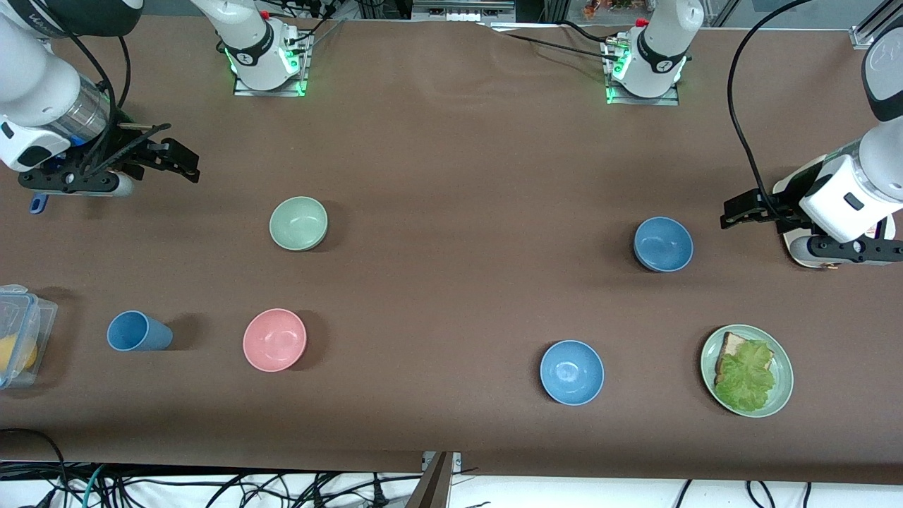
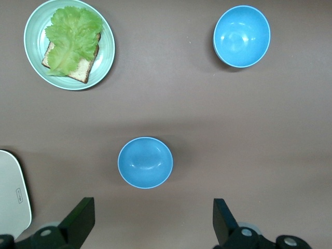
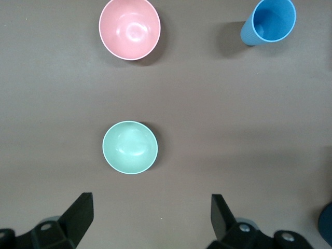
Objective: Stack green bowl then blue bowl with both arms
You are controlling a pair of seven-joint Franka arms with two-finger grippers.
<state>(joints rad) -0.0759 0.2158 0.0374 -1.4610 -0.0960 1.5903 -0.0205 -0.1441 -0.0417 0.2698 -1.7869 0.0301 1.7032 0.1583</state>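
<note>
The pale green bowl (image 1: 298, 223) sits upright toward the right arm's end of the table; it also shows in the right wrist view (image 3: 129, 147). The dull steel-blue bowl (image 1: 662, 244) sits upright toward the left arm's end and also shows in the left wrist view (image 2: 145, 162). My right gripper (image 1: 176, 152) hangs open and empty above the table beside the green bowl, apart from it (image 3: 150, 220). My left gripper (image 1: 737, 210) hangs open and empty beside the blue bowl, apart from it (image 2: 150, 223).
A pink bowl (image 1: 274, 339) and a blue cup (image 1: 137, 331) lie nearer the front camera than the green bowl. A brighter sky-blue bowl (image 1: 571, 372) and a green plate (image 1: 783, 381) with bread and lettuce lie nearer than the blue bowl. A clear box (image 1: 17, 335) and a white object (image 1: 801, 185) stand at the table's ends.
</note>
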